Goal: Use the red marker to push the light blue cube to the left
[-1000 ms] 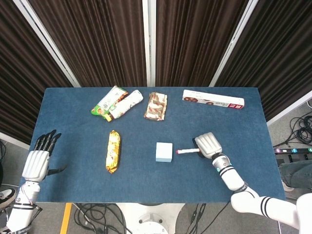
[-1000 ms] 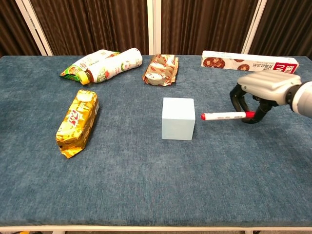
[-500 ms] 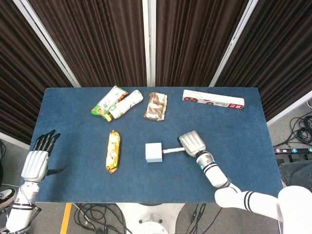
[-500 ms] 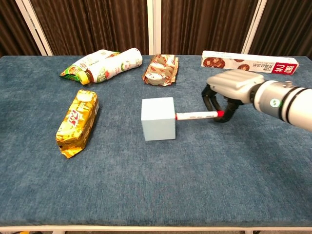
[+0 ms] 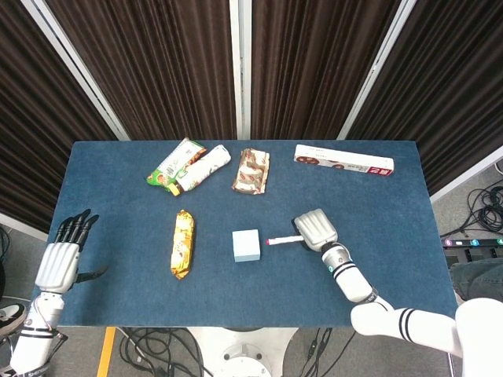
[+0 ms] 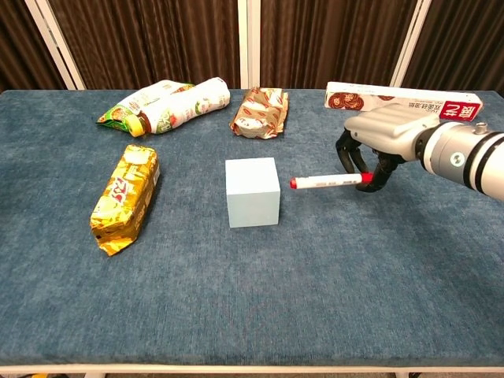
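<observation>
Dark curtains back the blue table [image 5: 110,290], where my right hand [image 6: 386,134] pinches the red marker [image 6: 327,181] level, its red-capped tip pointing at the light blue cube [image 6: 253,191] and standing just apart from the cube's right face. I read the cube near table centre, with the yellow snack pack [image 6: 124,197] well to its left. My left hand [image 5: 61,255] hangs off the table's left edge, fingers spread, holding nothing.

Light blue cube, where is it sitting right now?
The light blue cube sits mid-table in the chest view, right of the yellow snack pack, with the red marker tip just off its right face, not touching.
</observation>
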